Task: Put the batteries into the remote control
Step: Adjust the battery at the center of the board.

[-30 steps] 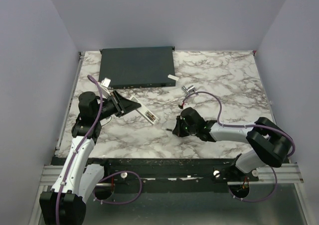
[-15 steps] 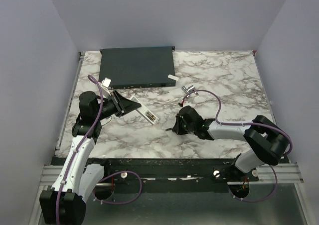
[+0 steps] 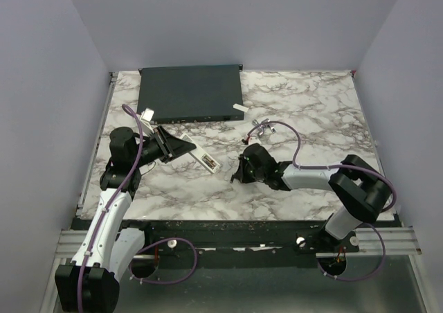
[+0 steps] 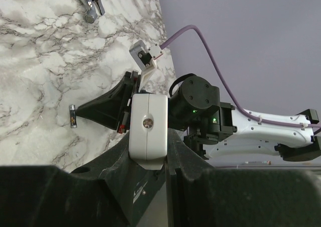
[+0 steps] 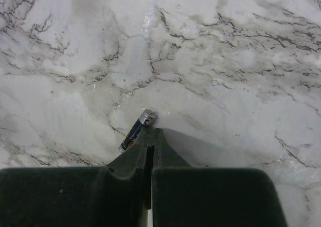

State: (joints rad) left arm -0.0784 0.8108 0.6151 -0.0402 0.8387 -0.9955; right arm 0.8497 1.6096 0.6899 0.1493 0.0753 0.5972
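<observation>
While the left fingers are clenched on one end of the remote control, any print on it is too small to read; from the left wrist it shows a plain white face with rounded corners and one small round silvery dot in the middle; from above it is a slim white bar jutting out of the fingers toward the middle of the marble bench, with an open battery compartment near its far end; whether its far end touches the bench cannot be told. A battery lies on the bench, apart from the remote control and between the two arms, close to the right one; it is a thin dark cylinder with an orange-yellow patch near one end and a bright silver cap at the other; the marks on its body are too blurred to read. It lies slanted, its silver cap right at the tip of the right fingers, touching or very nearly so. Those fingers are pressed tight together with nothing between them, their tips low over the marble. At the back left of the bench sits a flat dark-grey box; a small white piece lies just beside its near right corner; a small metal part lies on the bench beyond the right fingers.
</observation>
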